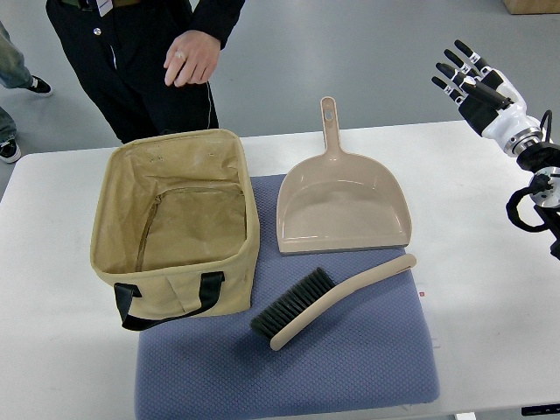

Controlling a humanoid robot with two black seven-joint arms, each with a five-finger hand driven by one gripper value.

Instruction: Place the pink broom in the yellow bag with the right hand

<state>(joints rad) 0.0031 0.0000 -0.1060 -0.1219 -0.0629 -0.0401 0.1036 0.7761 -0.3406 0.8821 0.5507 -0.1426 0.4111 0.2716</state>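
One bag (175, 227), one broom (328, 296), one dustpan (341, 206), one mat (350, 359), one table (490, 289)

1. Right hand (468, 80) raised over the table's (490, 289) far right corner, touching nothing.
2. Dustpan (343, 208) left of the hand, lying on the mat (367, 350).
3. Broom (325, 297) nearer than the dustpan, also on the mat.
4. Bag (175, 229) farthest left, partly on the mat.
5. Person's hand (191, 58) beyond the bag.

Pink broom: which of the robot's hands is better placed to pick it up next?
The right hand. It is the only robot hand in view, raised open past the table's right side, and the pink broom's handle end points toward that side. The left arm does not show.
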